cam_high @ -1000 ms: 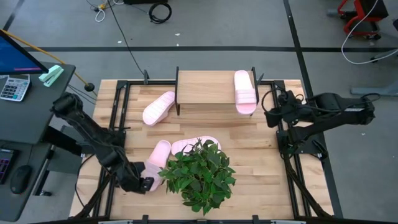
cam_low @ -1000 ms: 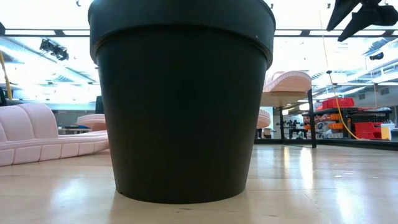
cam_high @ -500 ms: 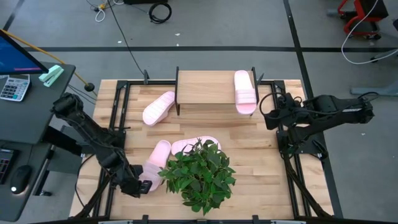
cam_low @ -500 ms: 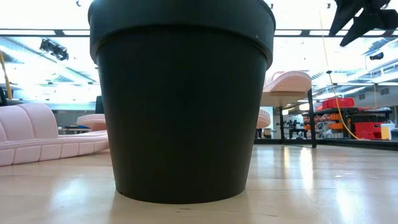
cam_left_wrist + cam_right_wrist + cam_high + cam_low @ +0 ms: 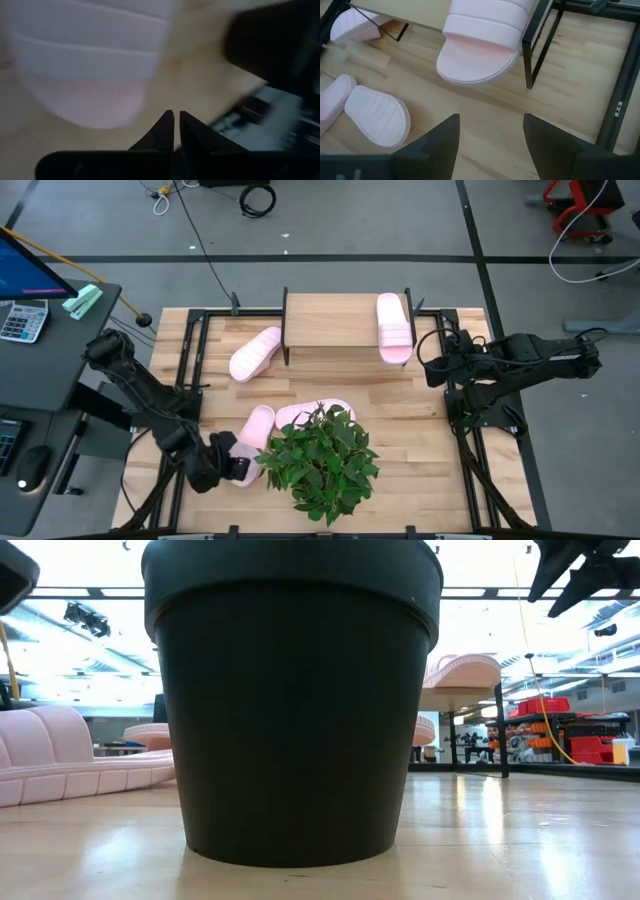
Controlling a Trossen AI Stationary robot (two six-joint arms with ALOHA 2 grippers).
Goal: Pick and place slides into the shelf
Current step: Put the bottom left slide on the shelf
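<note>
One pink slide (image 5: 395,328) lies on the right end of the shelf (image 5: 330,320), its end sticking out over the plank's edge in the right wrist view (image 5: 480,40). A second slide (image 5: 255,353) lies on the table left of the shelf. Two more lie near the plant: one (image 5: 252,442) sole down by my left gripper, and one (image 5: 305,417) sole up, partly under the leaves. My left gripper (image 5: 230,465) is shut and empty beside the near end of that slide (image 5: 95,95). My right gripper (image 5: 428,365) is open and empty, right of the shelf.
A potted plant (image 5: 320,460) in a black pot (image 5: 290,700) stands near the table's near edge, covering part of the two near slides. Black metal frame rails (image 5: 190,380) run along the table's left and right sides. The shelf's left part is bare plank.
My left gripper has drawn a little away from the near edge beside the near slide; it now shows in the low view's top left corner. The slides have stayed where they were.
</note>
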